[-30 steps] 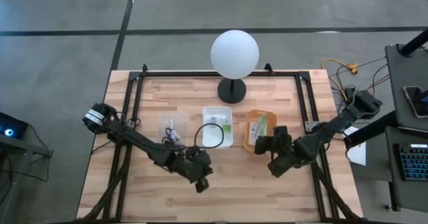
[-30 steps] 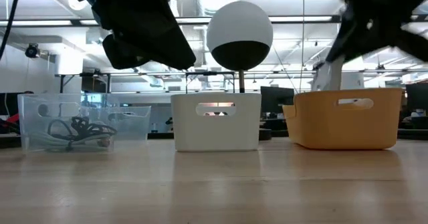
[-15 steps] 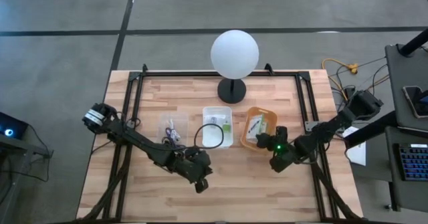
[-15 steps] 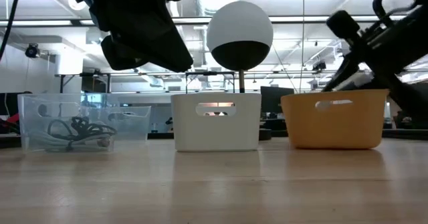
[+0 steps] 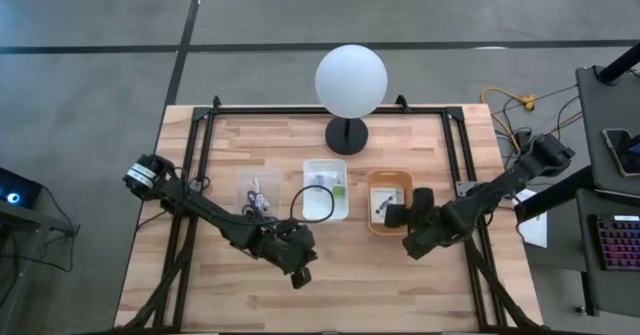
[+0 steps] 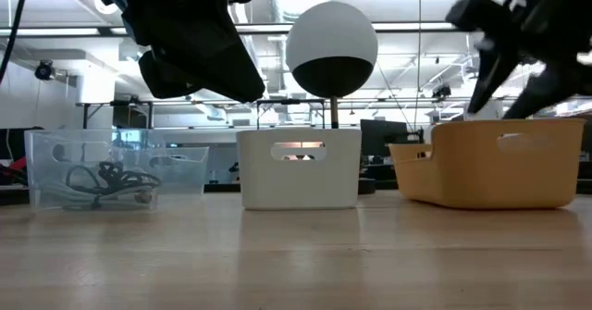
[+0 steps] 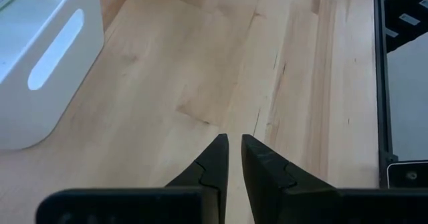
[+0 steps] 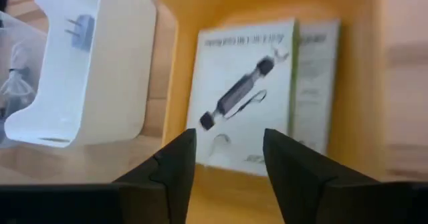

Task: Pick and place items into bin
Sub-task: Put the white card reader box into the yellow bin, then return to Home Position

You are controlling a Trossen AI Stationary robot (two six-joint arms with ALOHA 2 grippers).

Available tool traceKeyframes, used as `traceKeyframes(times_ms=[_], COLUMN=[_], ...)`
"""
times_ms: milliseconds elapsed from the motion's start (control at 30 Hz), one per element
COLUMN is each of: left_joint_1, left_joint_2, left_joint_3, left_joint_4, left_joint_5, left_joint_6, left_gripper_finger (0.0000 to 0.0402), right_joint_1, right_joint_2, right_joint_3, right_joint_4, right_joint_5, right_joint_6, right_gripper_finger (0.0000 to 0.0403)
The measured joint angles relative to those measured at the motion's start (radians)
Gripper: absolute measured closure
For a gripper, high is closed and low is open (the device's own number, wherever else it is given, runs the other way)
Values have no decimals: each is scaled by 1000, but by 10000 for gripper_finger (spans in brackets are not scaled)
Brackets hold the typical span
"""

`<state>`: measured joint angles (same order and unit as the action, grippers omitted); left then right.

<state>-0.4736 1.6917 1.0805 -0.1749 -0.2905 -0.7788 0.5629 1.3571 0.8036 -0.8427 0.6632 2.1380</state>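
Note:
The orange bin (image 5: 388, 180) stands right of the white bin (image 5: 325, 165) and holds two flat white printed packets (image 8: 241, 90). My right gripper (image 5: 397, 215) hovers open over this bin's near end, and the packets show between its fingers (image 8: 227, 177). A grey-blue adapter (image 8: 79, 30) and a green item lie in the white bin. Thin cables (image 6: 102, 182) lie in the clear bin (image 5: 258, 193). My left gripper (image 7: 234, 144) is shut and empty above bare wood near the table's near edge. My right gripper stands with open fingers above the orange bin's near wall (image 8: 221, 197), slanting down from the table's near right. Whether a finger touches that wall I cannot tell.
A lamp with a white globe (image 5: 350, 80) stands on its dark base (image 5: 346, 135) at the far edge, behind the white bin. The three bins sit in a row across the table's middle. Bare wood (image 5: 350, 275) lies between the bins and the near edge.
The orange bin has turned from slanted to square with the other bins and slid a little toward the near edge; in the low view it shows larger and farther right. The right gripper has come down slightly over the bin's near end.

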Motion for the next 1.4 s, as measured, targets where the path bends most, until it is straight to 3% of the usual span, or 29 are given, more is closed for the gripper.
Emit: traceKeyframes(times_ms=[133, 300, 367, 467, 600, 667, 800, 900, 1067, 1233, 1400], left_joint_1=[0, -24, -38, -53, -26, 41, 213, 270, 337, 376, 402], left_joint_2=[0, -44, -96, -195, -283, -288, -255, -253, -372, -661, -937], left_joint_3=[0, 20, 43, 44, -23, -66, -139, -193, -298, -437, -545], left_joint_4=[1, 6, 15, 94, 367, 550, 812, 855, 861, 692, 436], left_joint_5=[0, -75, -124, -128, -49, 31, 216, 241, 239, 216, 140], left_joint_6=[0, 52, 89, 175, 356, 388, 231, 205, 211, 260, 331], left_gripper_finger=[375, 375, 375, 375, 375, 375, 375, 375, 375, 375, 375], right_joint_1=[-1, 19, 47, 101, 127, 83, -30, -63, -90, -101, -99], right_joint_2=[8, 48, 55, 50, 44, 26, -47, -175, -468, -772, -911], right_joint_3=[141, 325, 376, 401, 299, 215, 46, -37, -161, -267, -335], right_joint_4=[-260, -469, -431, -152, 376, 531, 722, 753, 610, 451, 414], right_joint_5=[11, 18, 11, -46, -38, -46, -151, -203, -110, -22, 64], right_joint_6=[-67, -308, -439, -655, -950, -1032, -1113, -1160, -1194, -1126, -1111], right_gripper_finger=[231, 234, 236, 244, 261, 272, 295, 309, 318, 316, 315])
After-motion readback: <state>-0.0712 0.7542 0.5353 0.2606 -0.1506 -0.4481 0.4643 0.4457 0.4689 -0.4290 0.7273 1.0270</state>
